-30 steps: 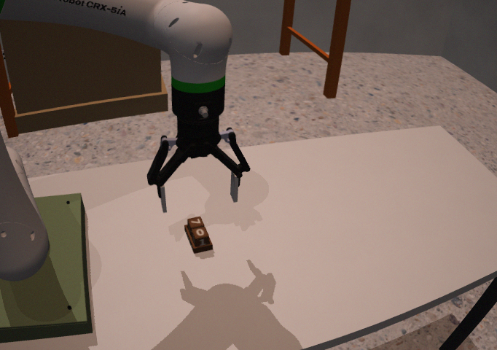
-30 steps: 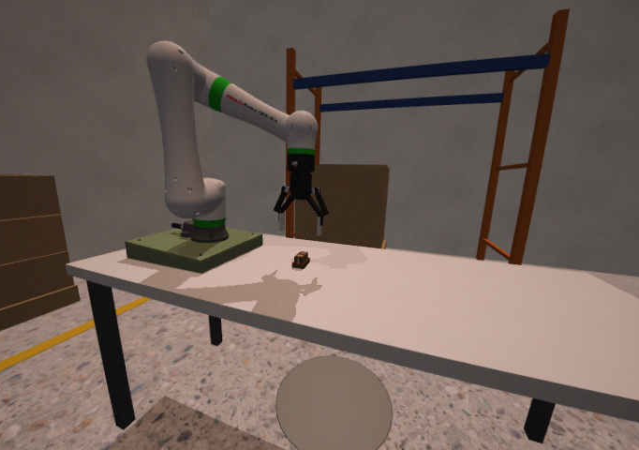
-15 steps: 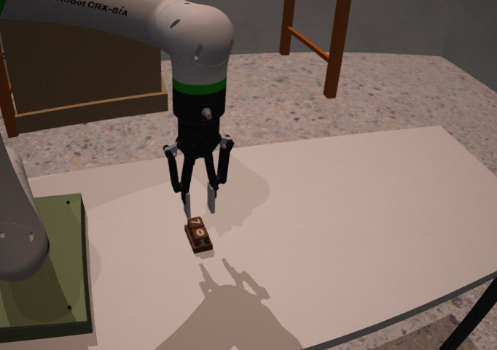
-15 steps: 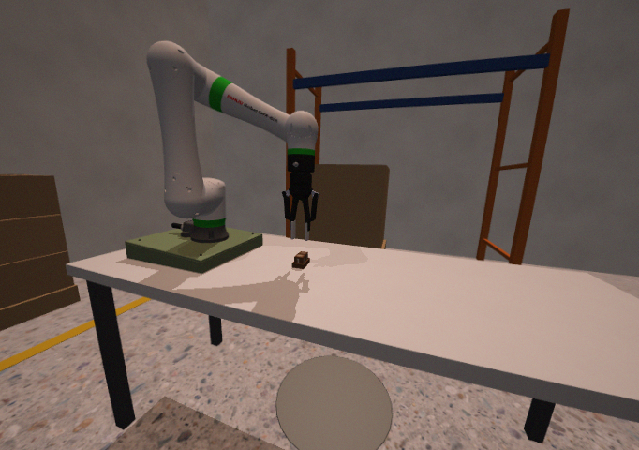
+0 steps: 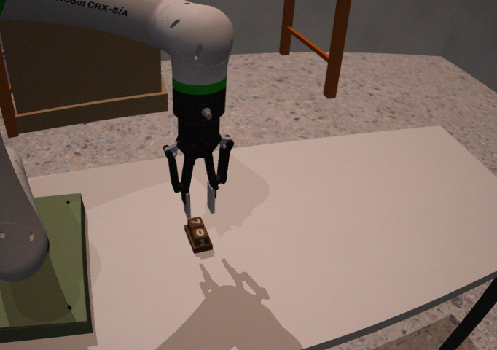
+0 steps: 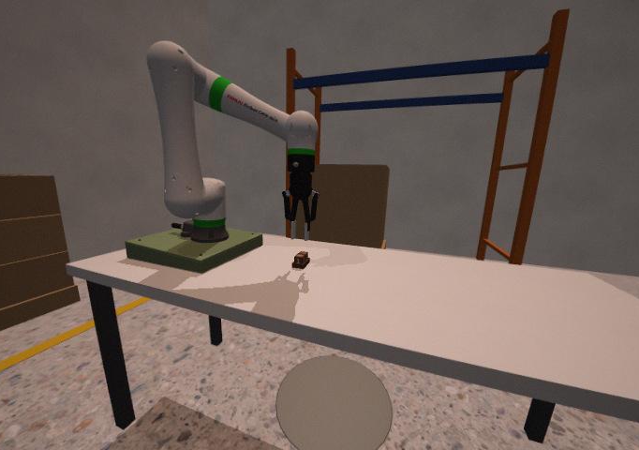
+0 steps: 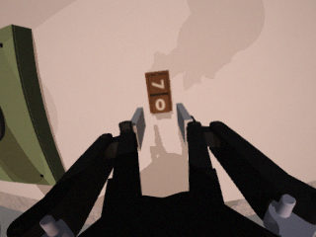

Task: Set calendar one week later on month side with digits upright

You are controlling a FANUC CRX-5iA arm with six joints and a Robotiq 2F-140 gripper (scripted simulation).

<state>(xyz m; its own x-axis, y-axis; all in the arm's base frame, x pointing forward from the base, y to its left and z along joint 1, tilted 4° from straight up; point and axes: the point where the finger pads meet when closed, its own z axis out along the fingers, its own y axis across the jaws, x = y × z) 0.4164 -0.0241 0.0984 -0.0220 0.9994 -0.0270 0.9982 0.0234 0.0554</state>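
Workshop-like room, orange-and-blue rack frame (image 5: 337,49) (image 6: 532,148), grey walls, speckled floor

I'm looking at a small dark-brown wooden calendar tray (image 5: 202,249) (image 6: 300,265), and it's sitting flat on the pale tabletop. In it I've got two small brown cubes with pale digits, side by side in one row. The top of the one cube (image 5: 195,222) (image 7: 158,82) reads 7 for me; the other cube (image 5: 200,232) (image 7: 160,104), right next to it, shows 0 on top. From above I also catch a fainter mark on that 0 cube's side face, too dim to call. The 7 stands across the row, the 0 lies along it, and both cubes look level.
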